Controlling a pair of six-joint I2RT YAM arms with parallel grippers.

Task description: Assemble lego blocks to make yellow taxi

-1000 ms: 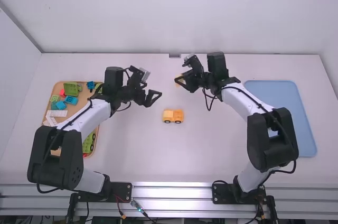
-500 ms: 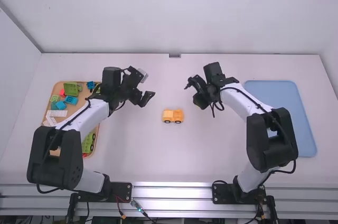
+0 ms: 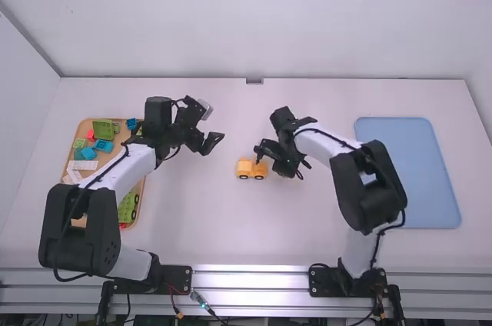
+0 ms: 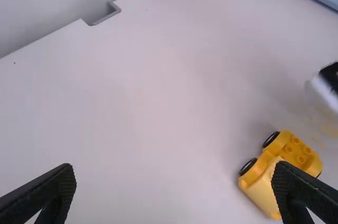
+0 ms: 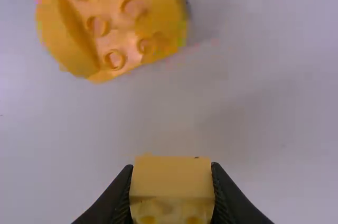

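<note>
While we held a yellow block (image 5: 171, 179) clamped in our right gripper (image 3: 269, 160) at the yellow car's (image 3: 244, 168) two o'clock, our left gripper (image 3: 213, 141) hung with jaws spread at its ten o'clock; the car sat upright on our table (image 3: 192, 218).

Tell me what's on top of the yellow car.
Round studs stand on one end of the yellow car, with no block on them. In the left wrist view, one of the left fingers covers part of the other end.
</note>
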